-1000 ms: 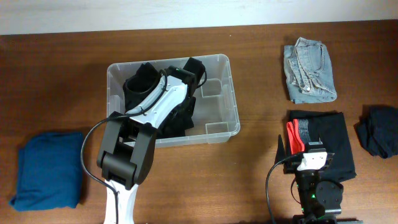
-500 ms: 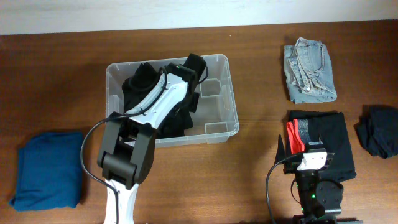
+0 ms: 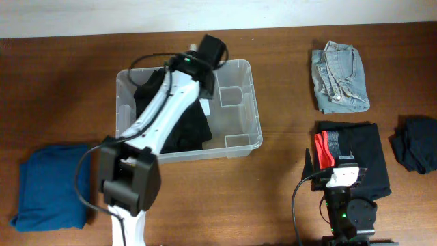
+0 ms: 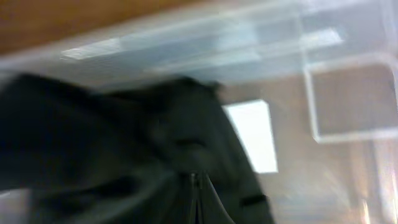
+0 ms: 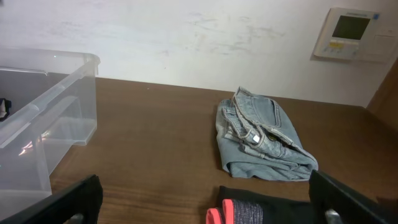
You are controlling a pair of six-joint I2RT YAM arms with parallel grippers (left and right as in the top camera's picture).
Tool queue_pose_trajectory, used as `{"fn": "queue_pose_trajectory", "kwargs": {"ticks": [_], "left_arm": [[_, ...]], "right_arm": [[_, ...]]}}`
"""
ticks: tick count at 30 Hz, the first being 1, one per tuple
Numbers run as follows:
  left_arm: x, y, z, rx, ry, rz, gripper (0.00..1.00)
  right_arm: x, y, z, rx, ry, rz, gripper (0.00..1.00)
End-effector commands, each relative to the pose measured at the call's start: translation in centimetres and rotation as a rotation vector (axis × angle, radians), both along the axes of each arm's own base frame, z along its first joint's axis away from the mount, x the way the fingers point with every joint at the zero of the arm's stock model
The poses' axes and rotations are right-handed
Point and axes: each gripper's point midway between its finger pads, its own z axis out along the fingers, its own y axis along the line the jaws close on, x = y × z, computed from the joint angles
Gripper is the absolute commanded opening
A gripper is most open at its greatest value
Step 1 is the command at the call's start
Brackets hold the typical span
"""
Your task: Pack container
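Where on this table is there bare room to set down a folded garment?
Bare wood lies between the container and the folded jeans, and in front of the container, right of the left arm. The container's right half is bare too. Crowded: the right side, with jeans, black stack, dark bundle.

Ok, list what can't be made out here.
- Black garment in the container: the left wrist view is blurred; overhead, the left arm covers much of it.
- Dark cloth: overhead, cut off by the right edge.
- Red item: overhead, partly hidden by the right gripper.
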Motion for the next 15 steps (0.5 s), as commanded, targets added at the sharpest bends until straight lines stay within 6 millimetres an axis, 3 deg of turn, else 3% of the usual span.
{"fn": "queue_pose_trajectory", "kwargs": {"ticks": [1, 8, 15], "left_arm": [[1.4, 4.9, 4.2, 0.001, -0.137, 0.212, 0.01], [2.0, 10.6, 4.0, -0.032, -0.147, 0.410, 0.00], [2.3, 11.5, 3.2, -0.104, -0.115, 0.427, 0.01]], "right_arm": [[0.0, -0.2, -0.2, -0.003, 0.001, -0.011, 0.99], [0.0, -0.2, -0.2, -0.003, 0.001, -0.011, 0.98], [0.0, -0.2, -0.2, -0.003, 0.001, -0.011, 0.98]]}}
